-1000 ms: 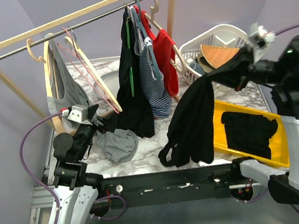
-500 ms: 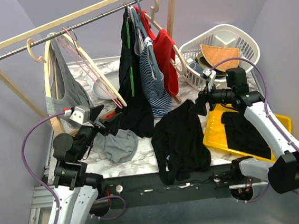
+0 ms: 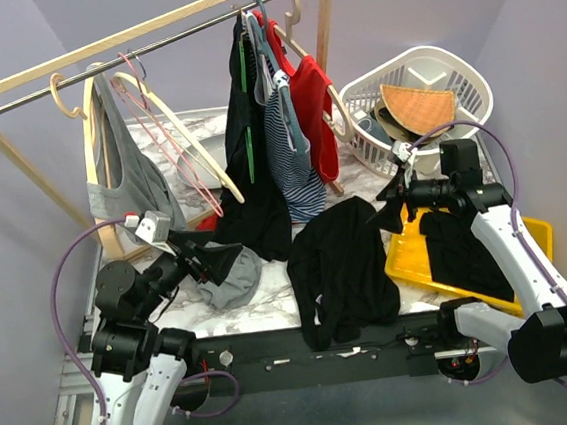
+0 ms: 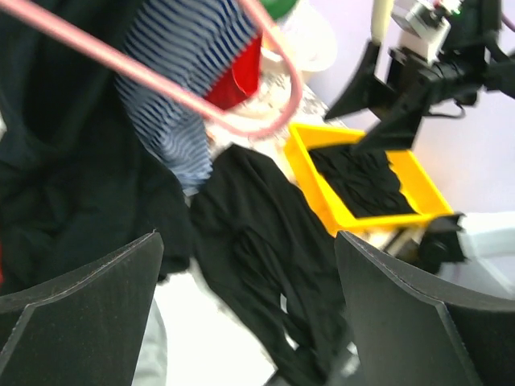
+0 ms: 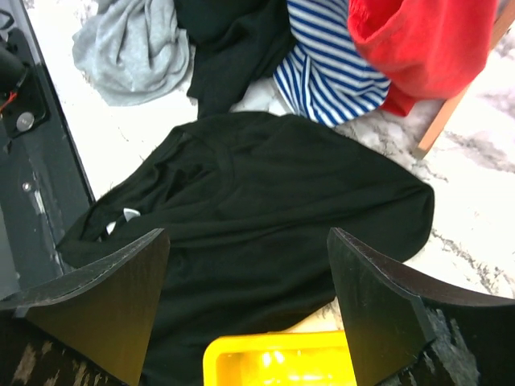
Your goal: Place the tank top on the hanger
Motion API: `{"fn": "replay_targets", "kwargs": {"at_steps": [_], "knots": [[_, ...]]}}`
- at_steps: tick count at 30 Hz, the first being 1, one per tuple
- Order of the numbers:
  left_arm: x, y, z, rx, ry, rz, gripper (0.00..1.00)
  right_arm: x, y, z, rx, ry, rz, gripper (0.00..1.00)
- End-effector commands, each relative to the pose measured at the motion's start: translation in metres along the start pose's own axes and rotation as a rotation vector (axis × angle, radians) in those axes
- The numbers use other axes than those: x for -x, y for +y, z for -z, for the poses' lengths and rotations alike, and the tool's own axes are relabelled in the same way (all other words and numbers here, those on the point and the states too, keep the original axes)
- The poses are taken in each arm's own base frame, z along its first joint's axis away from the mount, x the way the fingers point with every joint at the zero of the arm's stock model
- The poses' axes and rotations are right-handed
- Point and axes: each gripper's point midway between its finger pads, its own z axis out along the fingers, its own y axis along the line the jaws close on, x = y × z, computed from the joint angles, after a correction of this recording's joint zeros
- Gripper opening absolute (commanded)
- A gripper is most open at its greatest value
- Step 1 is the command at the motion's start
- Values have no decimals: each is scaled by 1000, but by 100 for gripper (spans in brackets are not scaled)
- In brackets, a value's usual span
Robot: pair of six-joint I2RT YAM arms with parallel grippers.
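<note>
The black tank top [image 3: 341,267] lies crumpled on the marble table near the front edge, left of the yellow tray; it also shows as the tank top [image 4: 257,249] and the tank top [image 5: 273,201]. The slim cream hanger [image 3: 188,141] hangs on the rail at the left, beside a pink wire one. My right gripper [image 3: 391,202] hovers open over the top's right edge and the tray's corner; in its wrist view the right gripper [image 5: 249,237] holds nothing. My left gripper [image 3: 204,258] is open and empty, left of the top; in its own view the left gripper [image 4: 248,241] faces the top.
A yellow tray [image 3: 532,234] holds another black garment [image 3: 468,250]. A white laundry basket [image 3: 420,69] stands behind it. A black garment, a striped top [image 3: 294,161] and a red top hang from the rail. A grey cloth [image 3: 227,276] lies under my left gripper. The pink wire hanger [image 4: 201,88] dangles close.
My right gripper opened and let go of the tank top, which dropped from hanging in the air to lying on the table. The right arm came down low. My left gripper shifted slightly right.
</note>
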Motion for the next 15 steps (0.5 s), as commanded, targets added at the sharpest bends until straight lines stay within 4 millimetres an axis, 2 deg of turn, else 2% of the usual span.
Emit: {"fn": "replay_targets", "kwargs": {"at_steps": [1, 6, 10, 15], "knots": [[-35, -14, 11, -62, 136, 144, 99, -1, 8, 2, 37, 0, 19, 88], [-53, -19, 14, -80, 194, 236, 99, -1, 6, 3, 18, 3, 15, 88], [-77, -20, 25, -74, 279, 275, 99, -2, 5, 3, 14, 8, 13, 88], [-94, -23, 31, -86, 335, 326, 99, -2, 3, 3, 9, 12, 12, 89]]}}
